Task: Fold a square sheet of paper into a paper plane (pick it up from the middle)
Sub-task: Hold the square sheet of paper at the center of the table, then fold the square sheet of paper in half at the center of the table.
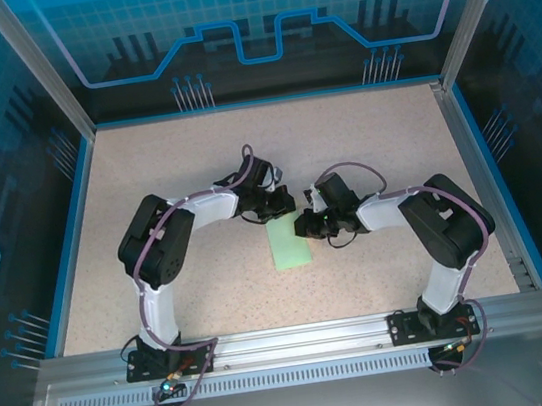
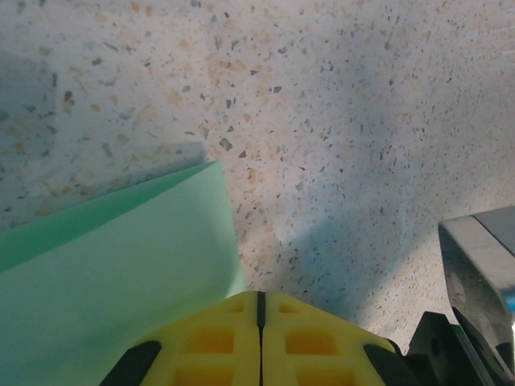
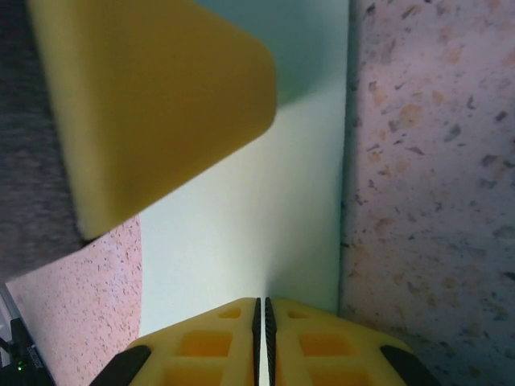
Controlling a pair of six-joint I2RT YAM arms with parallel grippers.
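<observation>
Half-folded, the thin pale mint-green sheet of paper [image 1: 289, 246] lies at the centre of the speckled counter [image 1: 145, 170]. The closed left hand [image 1: 275, 205] is at its 12 o'clock, the closed right hand [image 1: 307, 225] at 2 o'clock. Likely creasing; the corner folds next need regrasping.

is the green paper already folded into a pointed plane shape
No, from above the green paper is a plain rectangle with square corners and no pointed nose.

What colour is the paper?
The paper is plain pale mint green, clearest in the left wrist view.
</observation>
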